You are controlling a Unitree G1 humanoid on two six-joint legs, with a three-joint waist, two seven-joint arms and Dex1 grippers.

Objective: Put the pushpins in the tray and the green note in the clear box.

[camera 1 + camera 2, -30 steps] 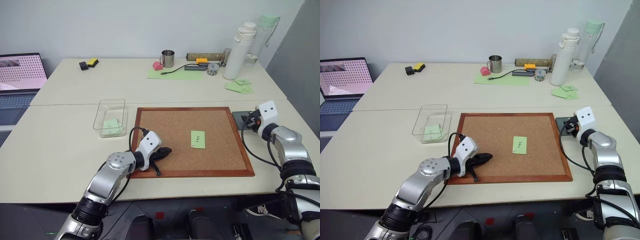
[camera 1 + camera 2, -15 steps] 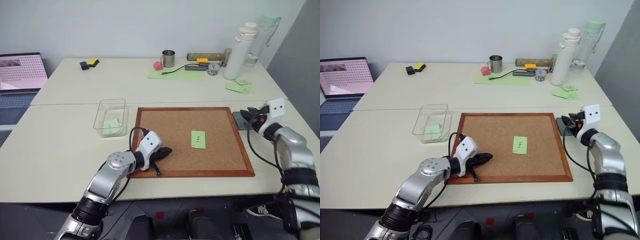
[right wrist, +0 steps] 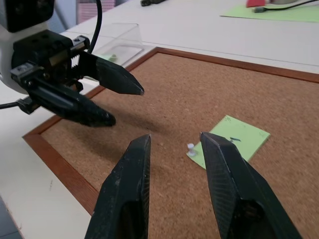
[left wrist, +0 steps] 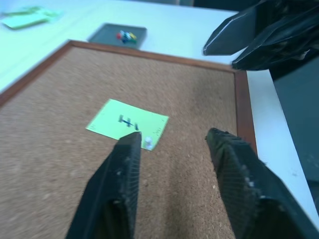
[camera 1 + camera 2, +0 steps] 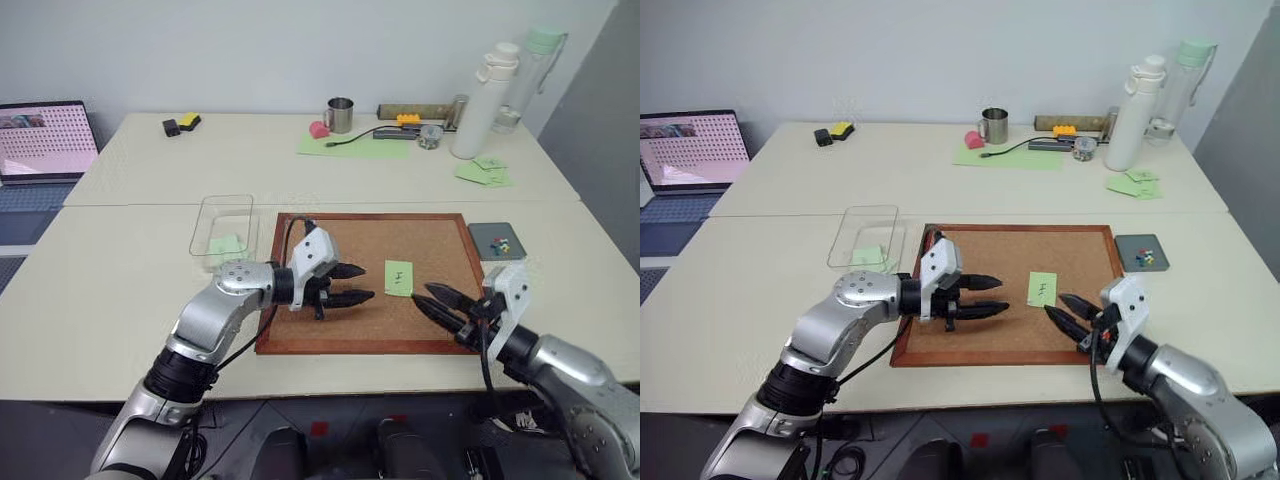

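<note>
Right wrist view: my right tool [image 3: 172,144], fingers parted and empty, points at a white pin [image 3: 191,148] standing at the corner of the green note [image 3: 231,141] on the corkboard [image 3: 199,89]. My left tool [image 5: 350,284] hovers opposite, also spread and empty. Pushpins [image 5: 501,242] already lie in the tray [image 5: 482,232], beside the board; the clear box [image 5: 222,232] sits off the board's other side. I judge the pin comes first: straddle its head squarely, close gently, pull straight up. Otherwise the note may tear or slide. Only then can my left tool lift the freed note.
</note>
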